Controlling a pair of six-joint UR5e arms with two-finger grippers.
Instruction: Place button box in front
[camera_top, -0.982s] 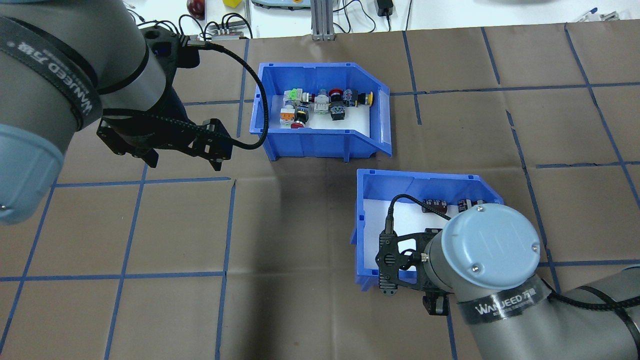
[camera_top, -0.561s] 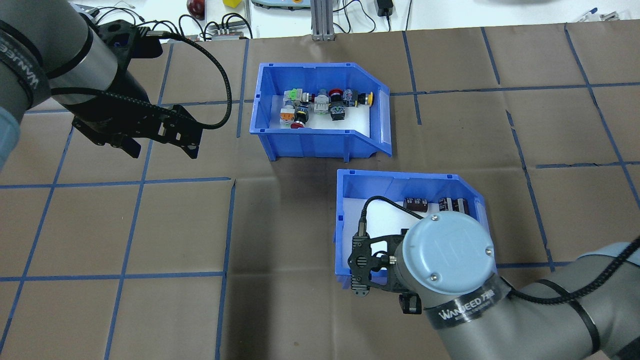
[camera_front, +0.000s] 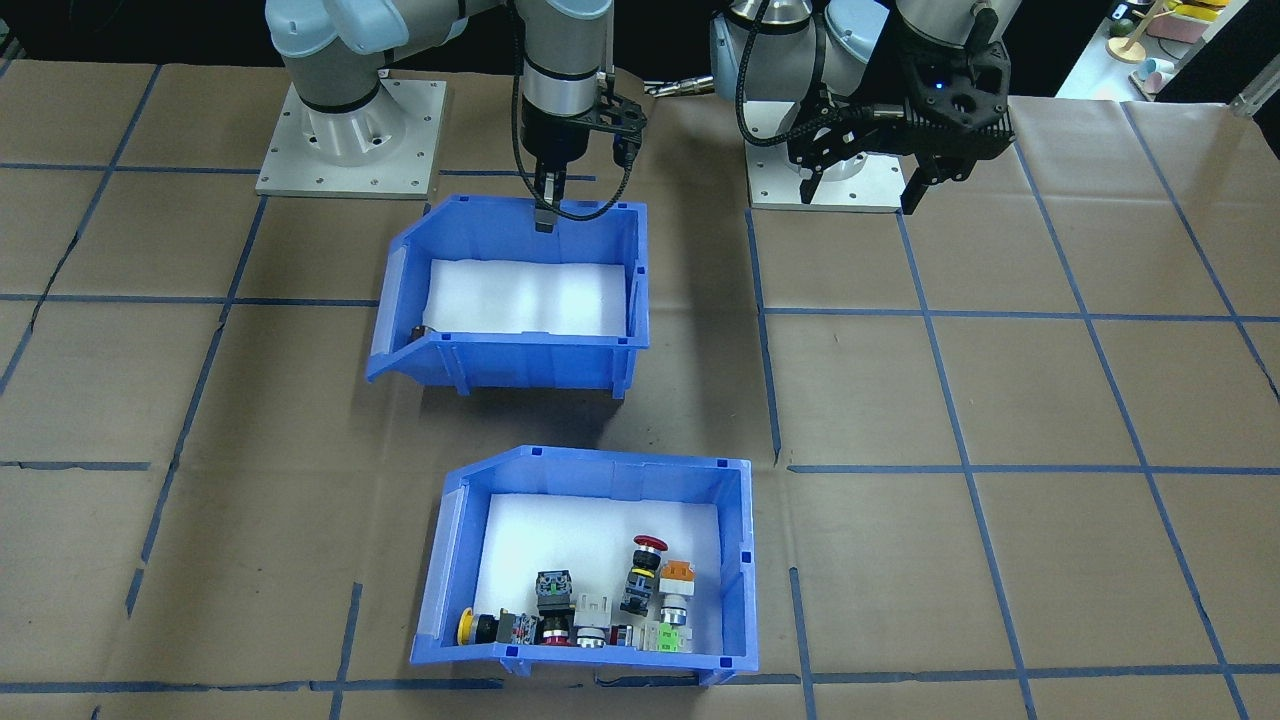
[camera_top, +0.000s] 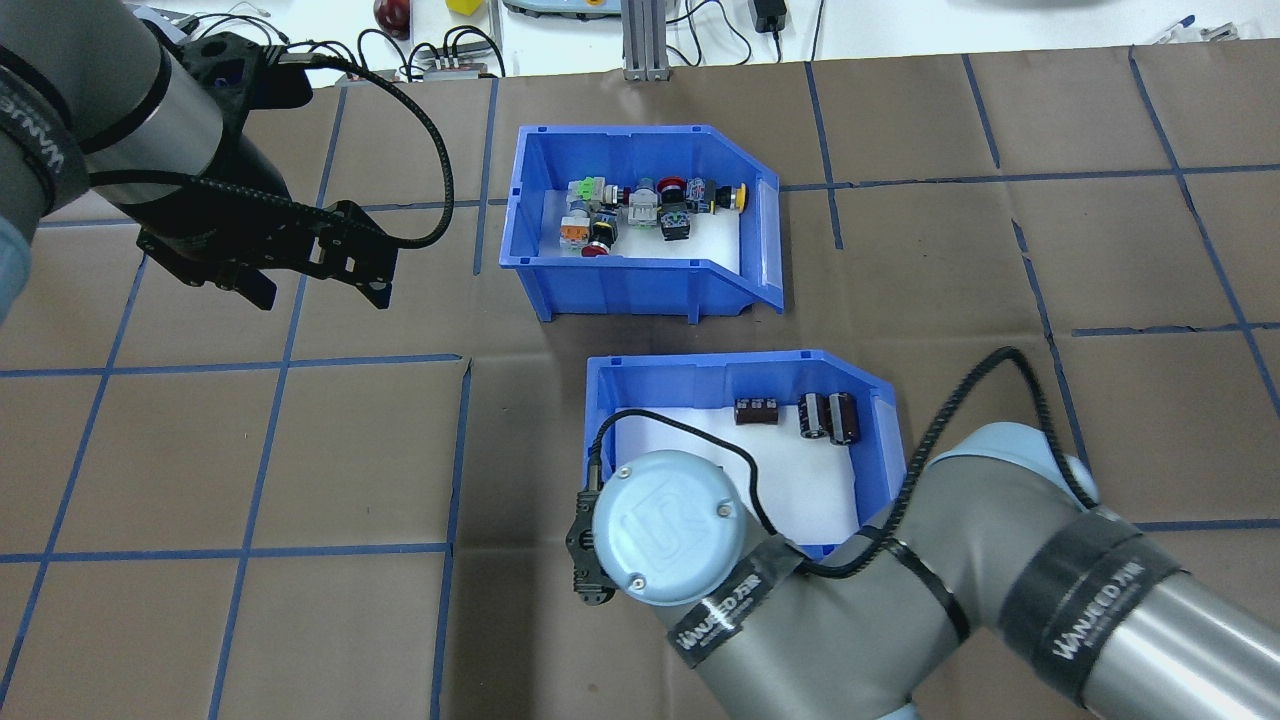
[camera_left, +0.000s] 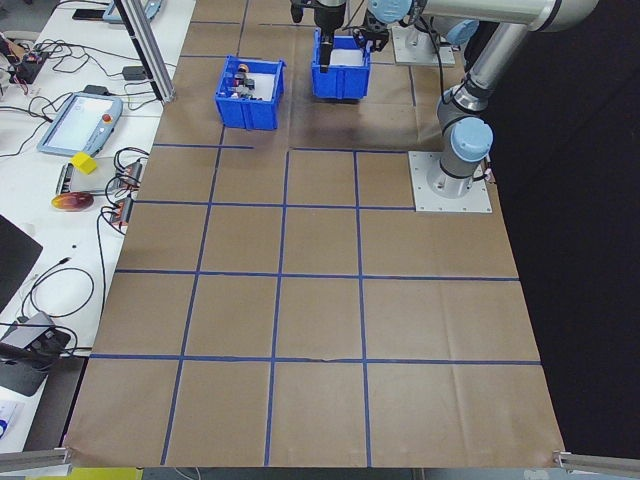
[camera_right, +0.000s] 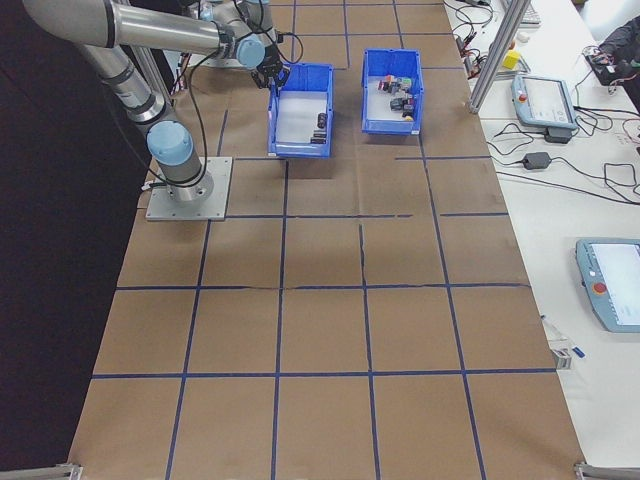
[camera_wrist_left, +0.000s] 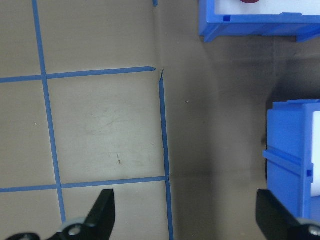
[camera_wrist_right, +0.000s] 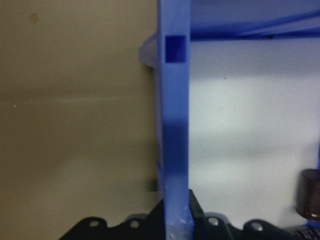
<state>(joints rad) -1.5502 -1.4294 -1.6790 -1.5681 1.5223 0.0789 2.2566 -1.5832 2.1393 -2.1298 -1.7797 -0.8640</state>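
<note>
The right gripper (camera_front: 544, 215) is reaching straight down, pinching the cylinder bin's (camera_top: 745, 372) rear wall, while the left gripper (camera_top: 318, 282) is hovering, jaws spread, beside the button box (camera_top: 640, 275).

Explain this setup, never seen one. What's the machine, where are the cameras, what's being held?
Two robot arms bolted to a paper-covered table, each with a two-finger gripper. One camera looks down from behind the robot, one faces it, two sit at the table ends, one rides each wrist. Two blue bins lie on the table: the button box with colourful switches, and a second bin with dark cylinders. The right gripper is shut on the second bin's wall; its wrist view shows that wall between the fingers. The left gripper hangs open and empty beside the button box.
</note>
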